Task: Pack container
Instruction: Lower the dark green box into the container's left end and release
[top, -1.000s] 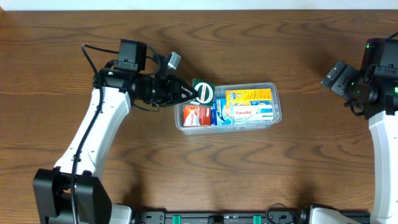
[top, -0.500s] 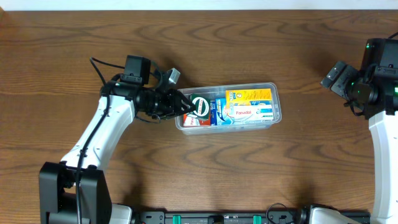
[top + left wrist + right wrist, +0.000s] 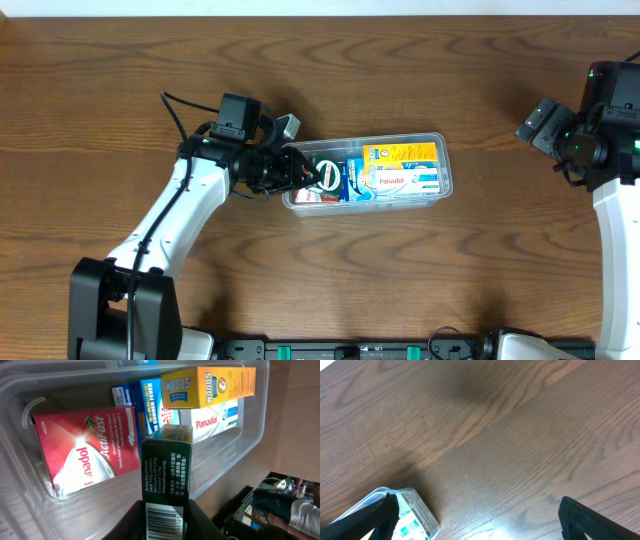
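The clear plastic container (image 3: 441, 146) sits at the table's middle and holds several small boxes: a red box (image 3: 85, 447), a blue box (image 3: 145, 402), a yellow box (image 3: 207, 385) and a white Panadol box (image 3: 215, 417). My left gripper (image 3: 305, 172) is shut on a dark green box (image 3: 167, 467) and holds it over the container's left end, above the red box. My right gripper (image 3: 477, 520) is open and empty, high over bare table at the far right; the container's corner (image 3: 415, 507) shows at its lower left.
The brown wooden table (image 3: 400, 280) surrounds the container. The right arm (image 3: 600, 140) stands at the right edge. The left arm (image 3: 170, 215) reaches in from the lower left.
My left gripper has moved down with the green box, over the container's left end. The right arm has not moved.
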`<action>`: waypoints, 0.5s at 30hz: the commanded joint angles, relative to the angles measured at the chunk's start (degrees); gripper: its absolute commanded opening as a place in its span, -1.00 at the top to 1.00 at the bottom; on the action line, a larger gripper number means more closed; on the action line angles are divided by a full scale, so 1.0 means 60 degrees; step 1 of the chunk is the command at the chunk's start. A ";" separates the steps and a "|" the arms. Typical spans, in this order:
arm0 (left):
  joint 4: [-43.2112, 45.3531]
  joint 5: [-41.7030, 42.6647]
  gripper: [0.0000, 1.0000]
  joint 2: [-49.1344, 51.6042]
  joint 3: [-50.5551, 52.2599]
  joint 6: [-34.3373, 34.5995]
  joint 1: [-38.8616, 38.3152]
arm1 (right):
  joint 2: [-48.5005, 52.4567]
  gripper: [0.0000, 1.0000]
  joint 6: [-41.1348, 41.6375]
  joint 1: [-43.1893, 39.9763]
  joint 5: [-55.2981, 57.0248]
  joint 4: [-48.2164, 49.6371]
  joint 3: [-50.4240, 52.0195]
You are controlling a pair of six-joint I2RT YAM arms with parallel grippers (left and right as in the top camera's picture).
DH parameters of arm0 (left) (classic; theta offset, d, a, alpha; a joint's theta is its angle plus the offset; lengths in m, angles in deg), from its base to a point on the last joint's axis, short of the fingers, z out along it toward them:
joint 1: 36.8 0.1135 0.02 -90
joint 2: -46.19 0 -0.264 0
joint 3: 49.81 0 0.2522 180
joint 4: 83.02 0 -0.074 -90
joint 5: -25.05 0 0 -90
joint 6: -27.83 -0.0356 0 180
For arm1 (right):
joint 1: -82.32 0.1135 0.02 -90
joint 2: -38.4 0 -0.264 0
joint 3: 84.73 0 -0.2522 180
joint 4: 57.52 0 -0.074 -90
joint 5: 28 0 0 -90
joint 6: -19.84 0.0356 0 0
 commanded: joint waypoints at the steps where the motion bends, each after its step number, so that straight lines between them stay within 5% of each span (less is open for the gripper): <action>1: 0.0040 -0.0146 0.49 -0.0102 0.0000 0.0095 -0.0015 | 0.0007 -0.98 0.0131 -0.0036 0.0062 -0.0011 -0.0040; 3: 0.0040 -0.0146 0.47 -0.0102 0.0000 0.0091 -0.0015 | 0.0007 -0.98 0.0131 -0.0036 0.0062 -0.0011 -0.0040; 9: 0.0087 -0.0149 -0.02 -0.0102 0.0000 0.0087 -0.0015 | 0.0007 -0.99 0.0131 -0.0036 0.0062 -0.0011 -0.0040; 15: 0.0153 -0.0149 -0.03 -0.0102 0.0000 0.0091 -0.0015 | 0.0007 -0.99 0.0131 -0.0036 0.0062 -0.0011 -0.0040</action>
